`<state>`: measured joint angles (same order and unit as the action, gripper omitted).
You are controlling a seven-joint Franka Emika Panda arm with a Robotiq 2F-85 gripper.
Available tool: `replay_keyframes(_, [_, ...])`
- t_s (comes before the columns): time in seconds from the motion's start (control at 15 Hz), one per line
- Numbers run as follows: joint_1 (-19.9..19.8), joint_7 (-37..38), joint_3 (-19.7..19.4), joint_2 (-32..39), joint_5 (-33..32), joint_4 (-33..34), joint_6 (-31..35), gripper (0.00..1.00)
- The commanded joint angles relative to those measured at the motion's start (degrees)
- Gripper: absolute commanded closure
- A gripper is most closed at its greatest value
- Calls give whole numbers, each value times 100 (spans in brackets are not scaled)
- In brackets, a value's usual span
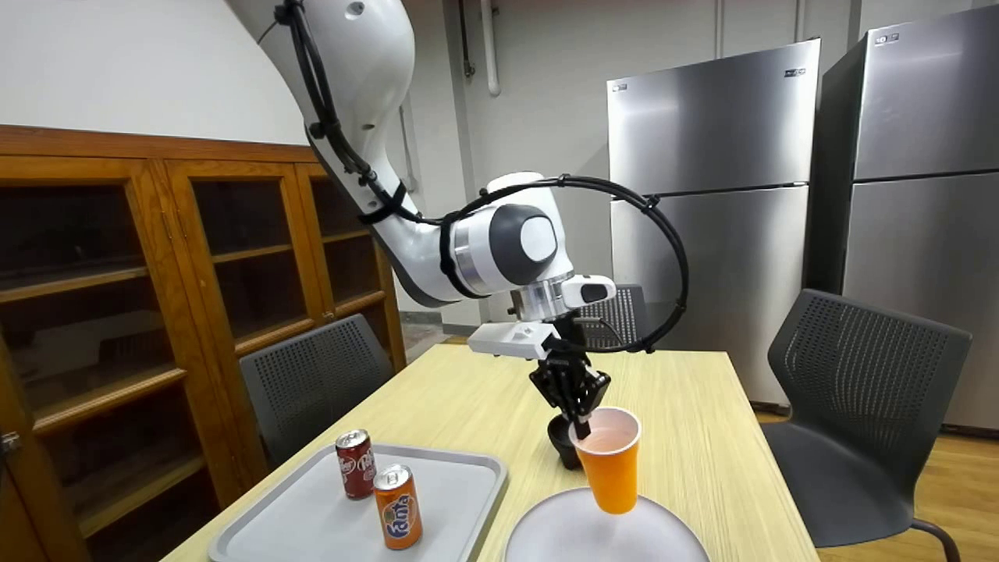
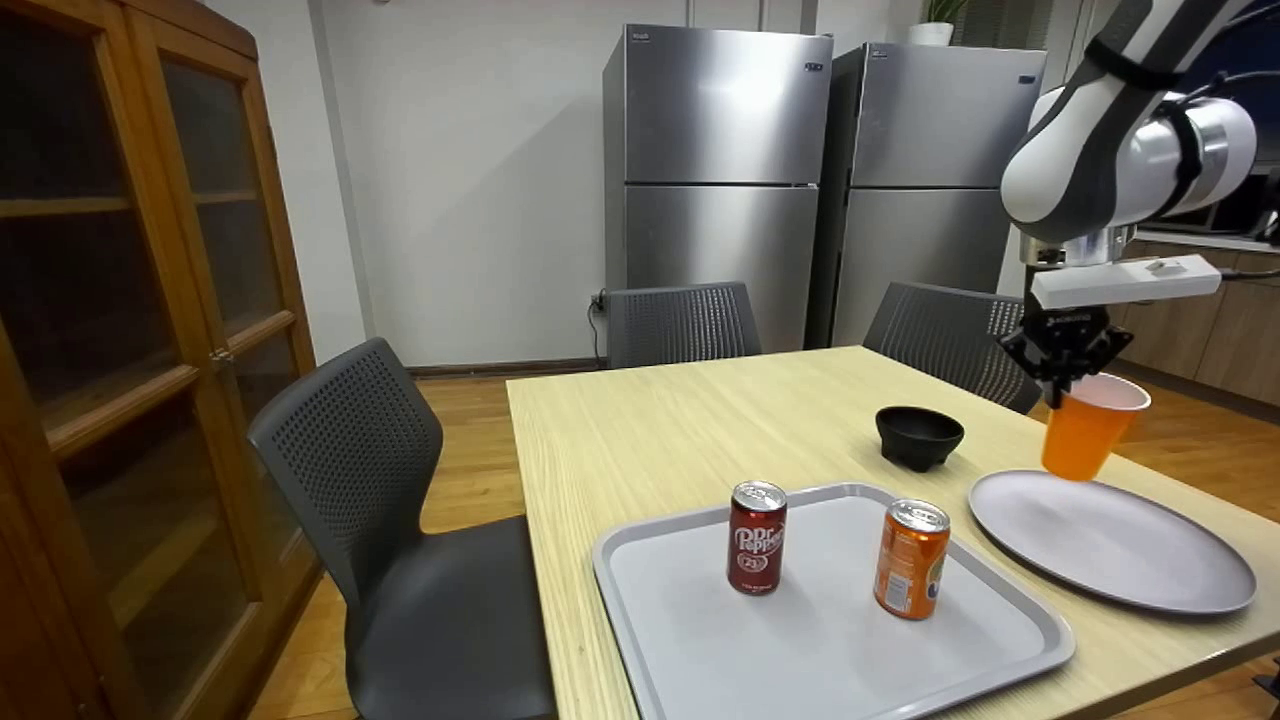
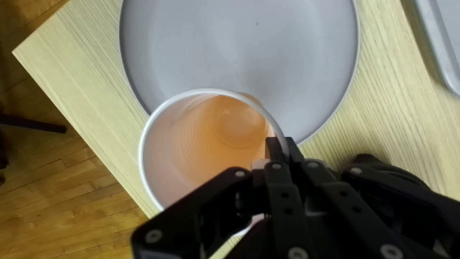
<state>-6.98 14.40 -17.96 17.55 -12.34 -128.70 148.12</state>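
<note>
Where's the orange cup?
At the right of an exterior view, the orange cup is held tilted in the hand over the gray plate, right of the black bowl.

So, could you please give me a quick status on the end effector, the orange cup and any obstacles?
End effector shut on orange cup at its rim. Cup tilted, base over gray plate. Black bowl close by, possible obstacle.

Gap btwn tray [image 2: 790, 650] & plate [image 2: 1110, 545], bowl [image 2: 919, 442] obstructing nr far end, poss. room under cup [image 2: 1087, 435]
</note>
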Motion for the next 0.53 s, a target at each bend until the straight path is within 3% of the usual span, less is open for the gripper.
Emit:
replay_keyframes(0.0, [-204,-136,92,228,295,507,-162,99])
replay_keyframes(0.47, [-426,16,65,988,775,1584,-283,99])
